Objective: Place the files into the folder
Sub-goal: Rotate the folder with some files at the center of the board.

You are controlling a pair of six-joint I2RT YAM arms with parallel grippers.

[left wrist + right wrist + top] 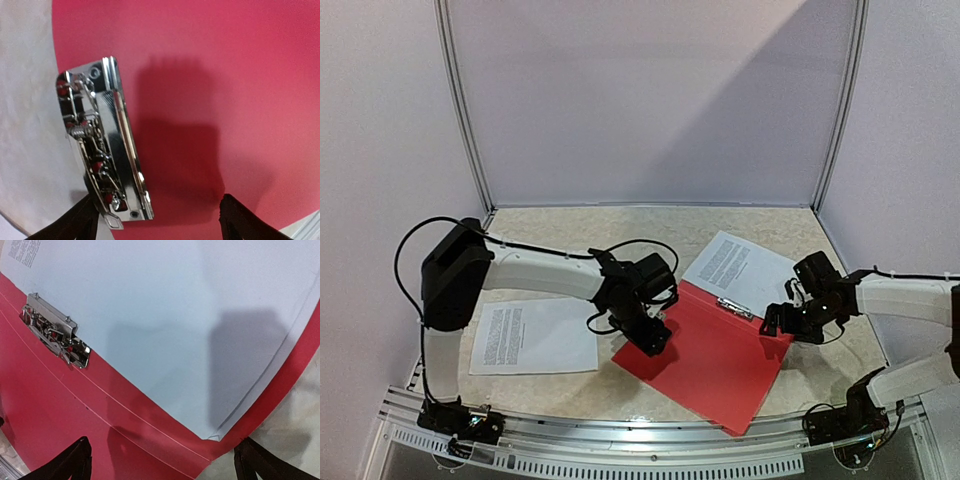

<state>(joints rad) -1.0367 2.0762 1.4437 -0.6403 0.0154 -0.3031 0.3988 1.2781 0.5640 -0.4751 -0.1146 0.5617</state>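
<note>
Folder update: the thin flat red plastic folder [710, 370] lies opened out on the beige speckled surface [620, 225], centre-right in the overhead view. One white printed paper sheet [740, 265] rests on its upper-right half, with a strip of red showing past the sheet's edge in the right wrist view. The sheet's near corner looks a bit bent up. A shiny metal clip [735, 308] sits on the red right at that sheet's lower edge.

A second white printed sheet [535, 335] lies on its own at the left of the overhead view, just apart from the folder, under the left arm.

The left claw [655, 345] is over the folder's left edge, fingers spread wide with nothing between them. Its wrist camera looks down at a second clip and bare red. I can't tell whether it touches the cover. The right claw [772, 322] is at the folder's right edge near the first clip, also spread wide and pinching nothing.
</note>
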